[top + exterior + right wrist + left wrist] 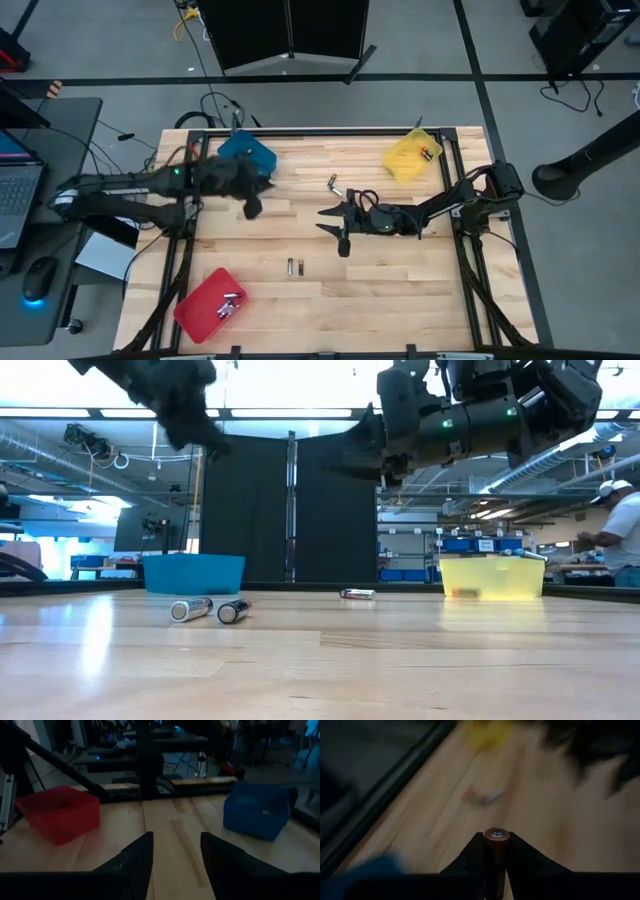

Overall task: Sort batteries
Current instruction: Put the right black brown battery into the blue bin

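1. Centre of the high frame: right gripper (335, 222) hangs with jaws parted, empty; two AA batteries (293, 267) lie side by side just below-left of it, long axes running up-down; right arm's clearly nearer.
2. Left gripper (252, 207), beside the blue tray (250, 152), is clamped on a copper-topped battery (497, 851).
3. Another small battery (335, 184) lies above the right gripper; silvery ends, dark bodies.

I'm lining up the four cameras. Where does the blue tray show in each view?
High view: blue tray at the table's far edge, left of centre, partly under the left arm.
Low view: far back on the left.
Left wrist view: only a blue blur at one edge; cannot tell if it is the tray.
Right wrist view: on the right.
Shared landmark: the yellow tray, also in the low view.
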